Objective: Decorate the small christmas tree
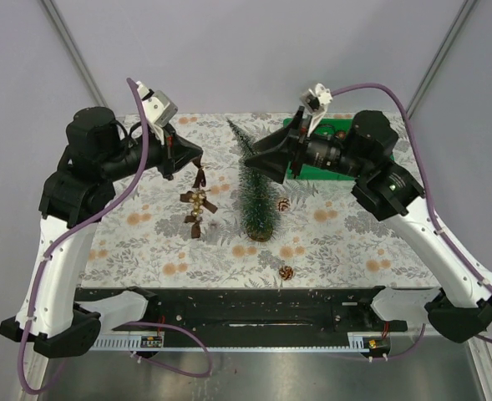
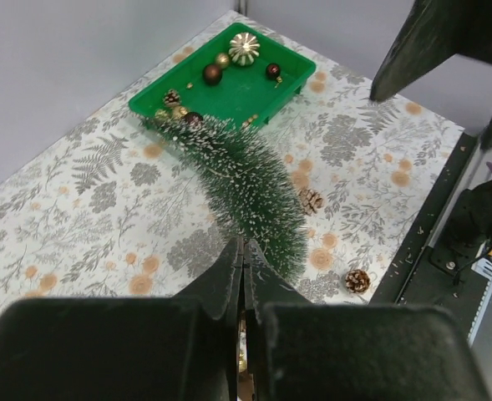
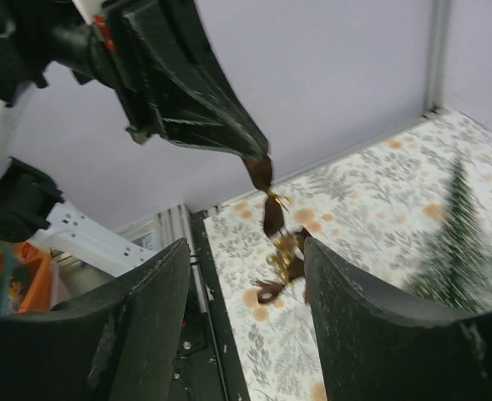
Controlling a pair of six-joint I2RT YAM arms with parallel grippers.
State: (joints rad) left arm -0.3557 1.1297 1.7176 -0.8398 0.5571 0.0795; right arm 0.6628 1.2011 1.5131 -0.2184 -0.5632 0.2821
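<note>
The small christmas tree [image 1: 256, 188] stands upright mid-table on its wooden disc base; it also shows in the left wrist view [image 2: 250, 192] and at the right edge of the right wrist view [image 3: 459, 242]. My left gripper [image 1: 197, 160] is shut on the top of a brown ribbon garland with gold bells [image 1: 197, 203], which hangs down left of the tree. The garland also shows in the right wrist view [image 3: 276, 242]. My right gripper [image 1: 266, 157] is open and empty, held above the tree's upper part, facing the garland.
A green plastic tray [image 2: 191, 92] with several ball ornaments and pinecones sits at the back right, behind the tree. Two loose pinecones lie on the floral cloth, one [image 1: 283, 204] right of the tree and one [image 1: 286, 272] near the front rail.
</note>
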